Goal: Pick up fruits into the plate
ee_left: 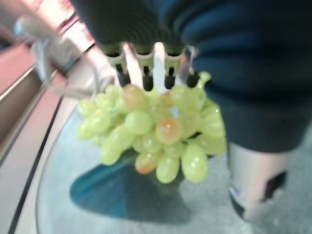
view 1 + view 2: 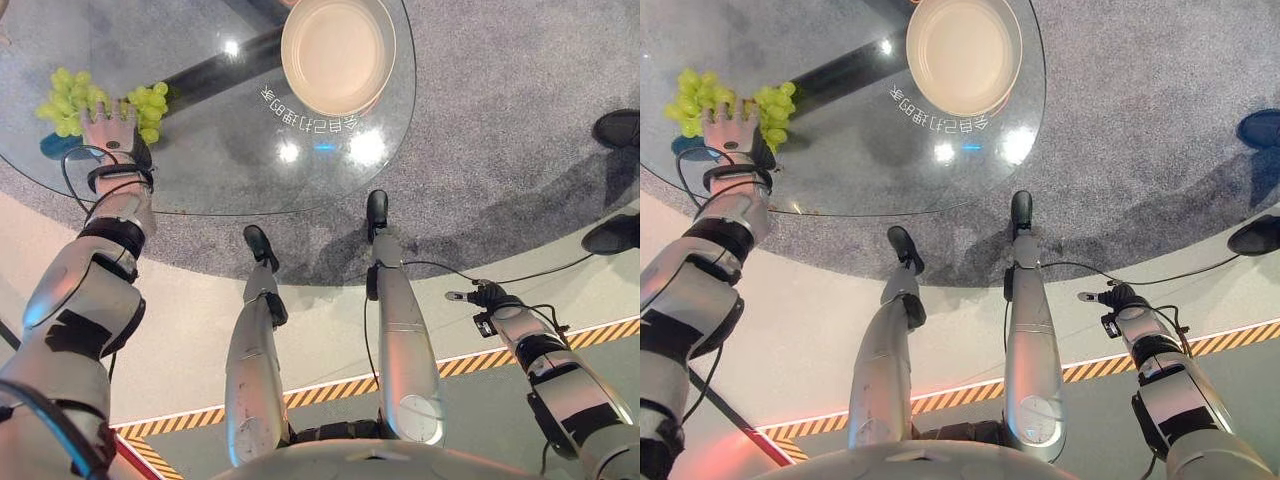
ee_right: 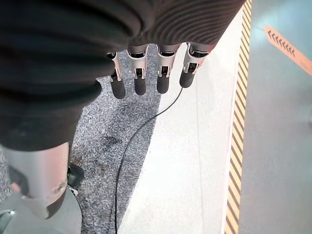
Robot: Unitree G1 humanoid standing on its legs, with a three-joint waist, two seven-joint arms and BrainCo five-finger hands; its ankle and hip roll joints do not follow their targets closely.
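Note:
A bunch of green grapes (image 2: 75, 100) lies at the left edge of the round glass table (image 2: 230, 170). My left hand (image 2: 110, 128) reaches onto the bunch from the near side and touches it. In the left wrist view the grapes (image 1: 156, 131) sit right against the hand (image 1: 146, 58). A cream plate (image 2: 337, 50) stands at the right side of the table, with nothing on it. My right hand (image 2: 490, 297) hangs low at the right, away from the table, and is open with nothing in it (image 3: 146, 78).
A blue patch (image 2: 55, 146) and a dark bar (image 2: 220, 70) show through the glass. A person's dark shoes (image 2: 618, 128) stand on the grey carpet at the right. Yellow-black tape (image 2: 600, 333) crosses the floor near me.

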